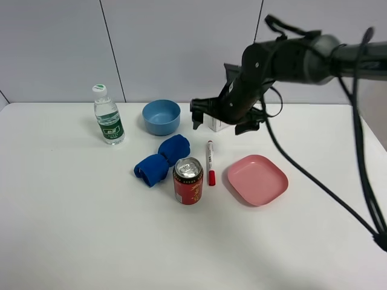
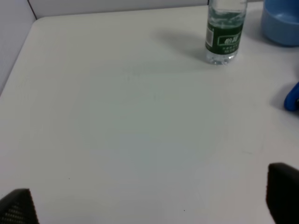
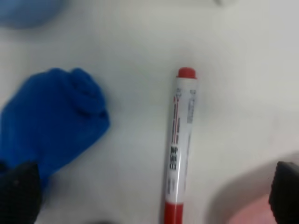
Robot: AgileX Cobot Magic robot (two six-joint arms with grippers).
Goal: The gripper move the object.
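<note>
The white marker pen (image 1: 210, 161) with a red cap lies flat on the white table between the red can and the pink plate, cap end toward the front. In the right wrist view the pen (image 3: 180, 144) lies lengthwise between the two black fingertips (image 3: 18, 191), untouched. My right gripper (image 1: 222, 119) hangs above the table just behind the pen, open and empty; the right wrist view also shows it (image 3: 152, 196). My left gripper (image 2: 149, 205) is open and empty over bare table; it does not show in the exterior high view.
A red can (image 1: 188, 181) stands just left of the pen. A blue cloth (image 1: 162, 158), a blue bowl (image 1: 161, 116) and a water bottle (image 1: 108, 115) lie further left. A pink plate (image 1: 257, 179) is right of the pen. A small white object (image 1: 214, 124) sits under the gripper.
</note>
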